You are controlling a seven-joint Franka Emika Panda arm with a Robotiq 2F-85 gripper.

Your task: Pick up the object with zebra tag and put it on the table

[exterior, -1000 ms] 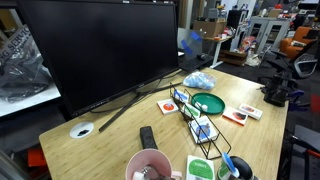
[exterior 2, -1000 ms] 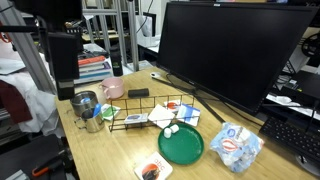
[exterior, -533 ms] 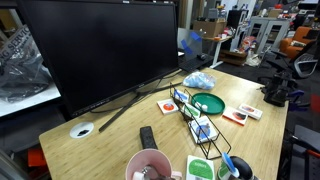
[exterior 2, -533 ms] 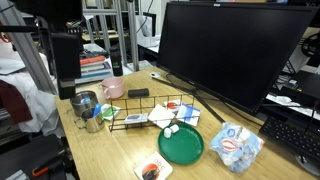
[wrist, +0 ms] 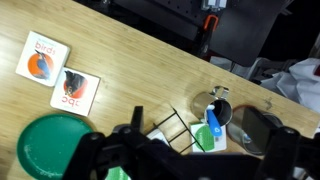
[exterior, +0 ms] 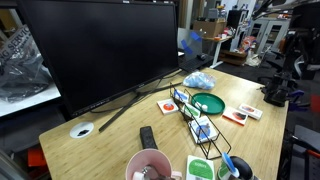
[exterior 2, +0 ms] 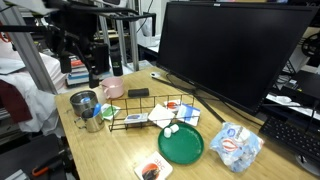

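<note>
wrist view: round green plate point(wrist: 48, 148), 2 square cards point(wrist: 42, 57), wooden table point(wrist: 150, 80)

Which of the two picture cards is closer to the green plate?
The card with the darker red picture, lying just beside the green plate. The card with the orange picture sits farther away, beyond it.

- On the worktop point(exterior 2: 118, 152), the rack point(exterior 2: 150, 112) stands before the monitor point(exterior 2: 235, 55).
- The plate point(exterior 2: 181, 147) lies just beside the rack.
- Cards point(exterior: 250, 111) lie near the plate.
</note>
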